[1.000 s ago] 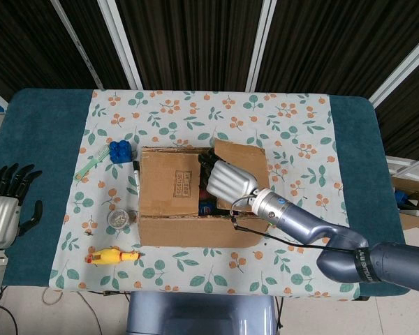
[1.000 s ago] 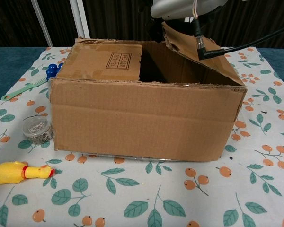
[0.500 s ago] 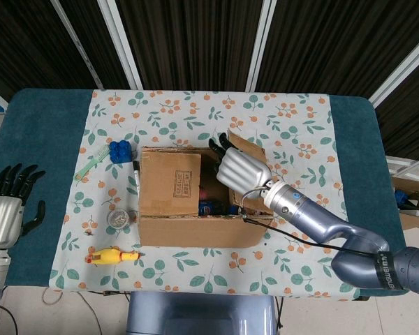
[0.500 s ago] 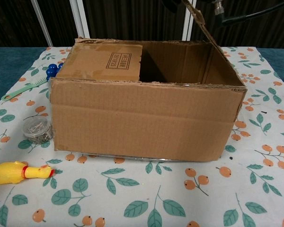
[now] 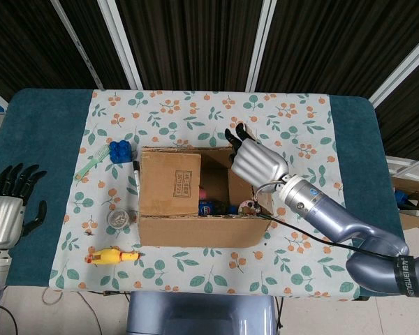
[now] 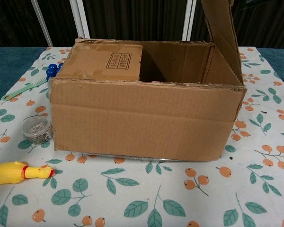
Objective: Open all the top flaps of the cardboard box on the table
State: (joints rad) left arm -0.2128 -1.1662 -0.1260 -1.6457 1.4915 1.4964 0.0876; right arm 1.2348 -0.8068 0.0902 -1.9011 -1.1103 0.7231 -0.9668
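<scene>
Dark slatted panels with pale metal posts back a teal table covered by a white cloth printed with orange fruit and green leaves. At the cloth's middle sits the cardboard box, a brown corrugated carton with ragged edges, its long axis running left to right across the table.

One flap lies flat over the box's left half, a printed label on its top. At the box's right end another flap stands nearly upright, rising above the rim and out of the chest view. The opening between them shows small items inside, too dim to name.

Over the box's right end, the right hand rests against the raised flap, silver back up, dark fingers mostly curled in; I cannot tell whether it pinches the card.

Well left of the box, the left hand hovers with fingers spread, holding nothing.

Left of the box lie a green toothbrush, a blue toy block, a black marker, a round clear jar and a yellow rubber chicken.
</scene>
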